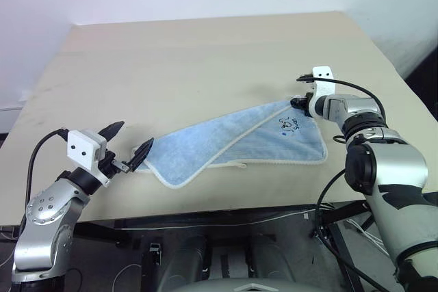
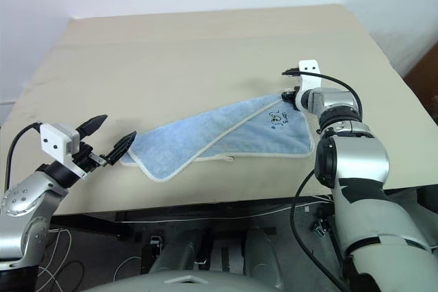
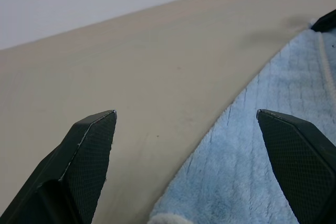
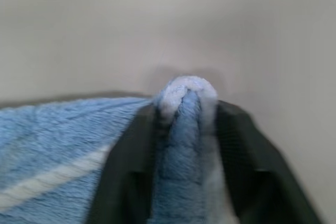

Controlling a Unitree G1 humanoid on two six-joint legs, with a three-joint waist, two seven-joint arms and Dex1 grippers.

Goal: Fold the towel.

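Light blue towel [image 1: 239, 143] spread across the near half of the beige counter [image 1: 205, 52], folded over on itself, white edging running diagonally across it and along the near hem. Small dark logo [image 1: 290, 125] near the right corner; small white loop [image 1: 239, 165] sticking out at the near hem.

Right pincer [image 1: 298, 102] clamped narrow on the towel's far right corner, that corner lifted just off the counter. Seen close from the right wrist: bunched terry and white edging squeezed between both black fingers [image 4: 126, 156], cloth poking up past the tips.

Left pincer [image 1: 126, 143] spread wide at the towel's left end, gripping nothing. From the left wrist: one finger [image 3: 86, 150] over bare counter, the other over blue cloth, towel edge passing between them.

Far half of the counter bare and open; near edge just beside the towel's hem.
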